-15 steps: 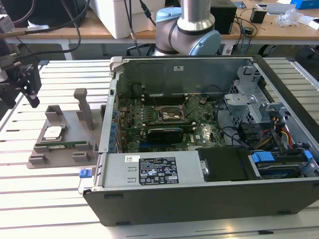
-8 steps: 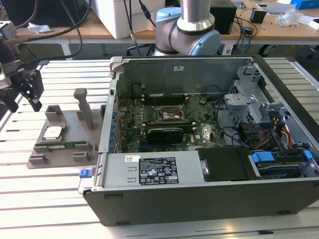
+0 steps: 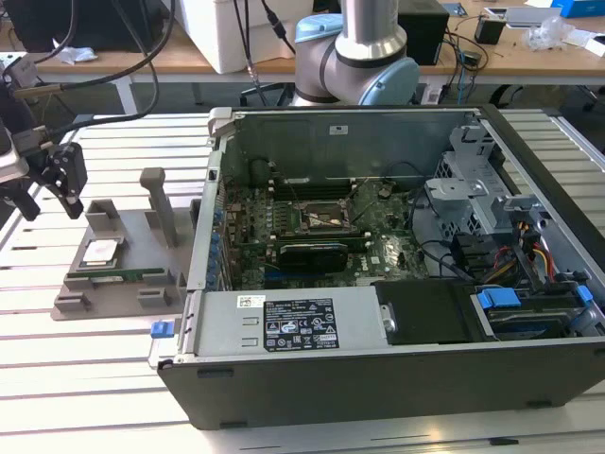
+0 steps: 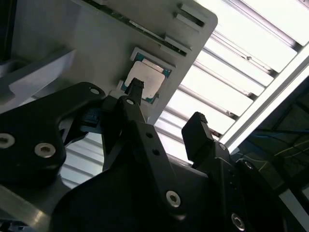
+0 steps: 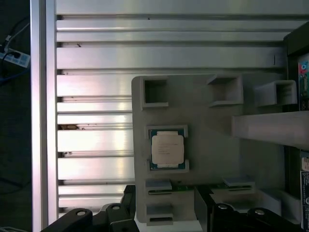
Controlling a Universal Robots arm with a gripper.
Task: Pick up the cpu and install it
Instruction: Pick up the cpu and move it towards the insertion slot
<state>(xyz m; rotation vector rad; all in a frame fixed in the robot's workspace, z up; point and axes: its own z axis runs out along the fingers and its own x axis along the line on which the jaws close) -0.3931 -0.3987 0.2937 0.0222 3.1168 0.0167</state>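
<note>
The cpu [image 3: 101,252], a small silvery square with a green edge, lies flat in a recess of a grey holder [image 3: 156,295] on the slatted table at the exterior view's left. Both wrist views show the cpu [image 5: 167,149] [image 4: 147,79] seated in its pocket. My black gripper [image 3: 47,194] hangs above and to the left of the holder, apart from the chip. It is open, with nothing between its fingers [image 4: 195,126]. The motherboard socket [image 3: 319,218] sits inside the open computer case.
The open computer case [image 3: 397,369] fills the middle and right of the table, with cables and drive bays at its right end. A grey post [image 3: 161,203] rises from the holder. A green memory stick [image 3: 123,277] lies in the holder's front slot. Benches stand behind.
</note>
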